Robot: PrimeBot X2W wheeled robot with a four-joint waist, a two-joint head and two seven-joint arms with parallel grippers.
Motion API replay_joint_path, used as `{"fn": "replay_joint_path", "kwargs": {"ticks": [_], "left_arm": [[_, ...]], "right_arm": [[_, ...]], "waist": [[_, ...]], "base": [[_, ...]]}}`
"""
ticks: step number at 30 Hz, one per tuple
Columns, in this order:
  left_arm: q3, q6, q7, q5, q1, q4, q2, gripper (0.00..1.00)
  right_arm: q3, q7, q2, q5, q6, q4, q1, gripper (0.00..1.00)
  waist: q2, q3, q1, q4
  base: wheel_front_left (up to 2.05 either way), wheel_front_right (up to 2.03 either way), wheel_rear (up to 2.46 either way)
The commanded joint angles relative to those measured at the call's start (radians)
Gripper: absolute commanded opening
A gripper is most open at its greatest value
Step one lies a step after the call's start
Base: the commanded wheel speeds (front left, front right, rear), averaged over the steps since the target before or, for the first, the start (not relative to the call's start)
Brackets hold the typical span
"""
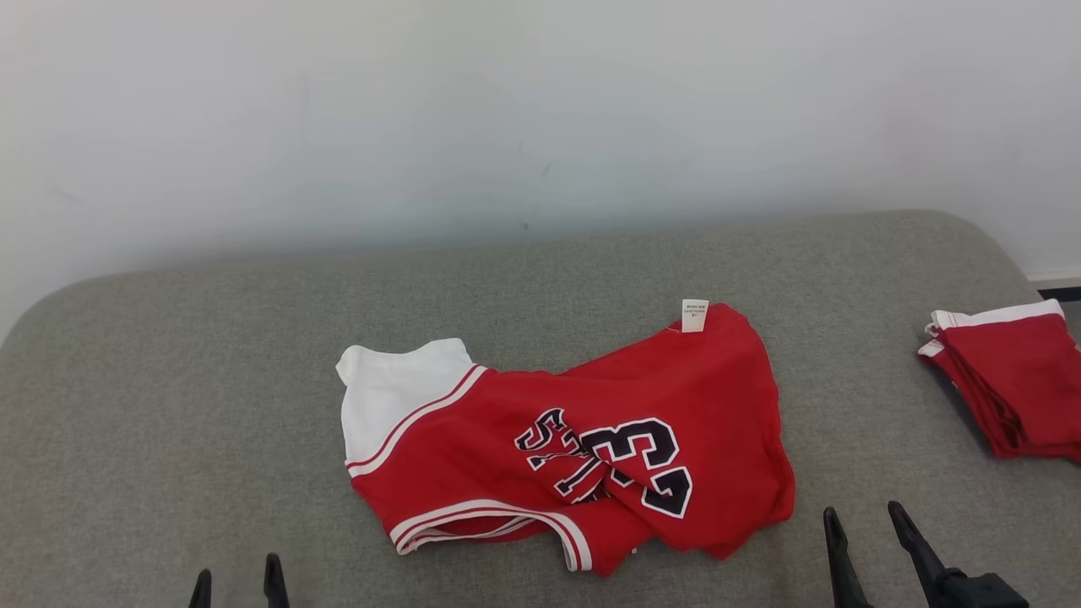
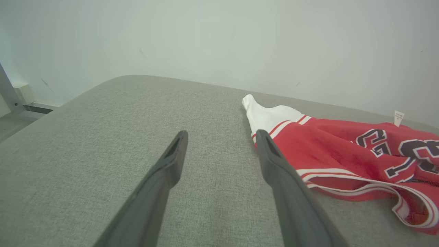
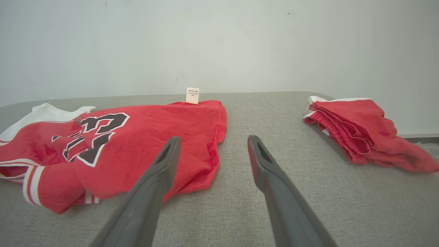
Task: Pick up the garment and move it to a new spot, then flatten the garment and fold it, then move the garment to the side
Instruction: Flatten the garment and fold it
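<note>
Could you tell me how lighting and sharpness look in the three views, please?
Head view: soft, even light, a thin shadow under the crumpled red-and-white jersey, no glare. Left wrist view: horizon tilted, the open left gripper soft near the bottom edge. Right wrist view: grey woven surface crisp, faint shadow under the folded red garment.

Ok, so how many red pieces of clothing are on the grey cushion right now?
2. A crumpled jersey lies in the middle; a folded red bundle sits on the robot's right, partly cut off by the head view's edge, so more could be hidden there.
</note>
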Motion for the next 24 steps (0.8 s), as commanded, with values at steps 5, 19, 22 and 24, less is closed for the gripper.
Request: {"fn": "replay_joint_path", "kwargs": {"ticks": [5,19,22,24], "left_arm": [[0.058,-0.046,-0.003,0.015,0.017,0.037,-0.005,1.00],[0.073,-0.107,-0.003,0.018,0.009,0.049,-0.010,1.00],[0.067,-0.105,-0.003,0.013,0.006,0.049,-0.009,1.00],[0.063,-0.101,-0.003,0.011,0.007,0.046,-0.009,1.00]], "right_arm": [[0.003,-0.019,-0.006,-0.012,-0.003,0.024,0.011,1.00],[0.005,-0.033,-0.009,0.023,-0.003,0.027,-0.003,1.00],[-0.001,-0.034,-0.006,0.022,-0.003,0.026,0.000,1.00],[-0.003,-0.033,-0.002,0.021,-0.003,0.026,0.001,1.00]], "waist": [[0.0001,-0.021,0.0001,0.005],[0.0001,-0.028,0.0001,0.022],[0.0001,-0.026,0.0001,0.016],[0.0001,-0.025,0.0001,0.012]], "base": [[0.00,0.00,0.00],[0.00,0.00,0.00],[0.00,0.00,0.00],[0.00,0.00,0.00]]}}
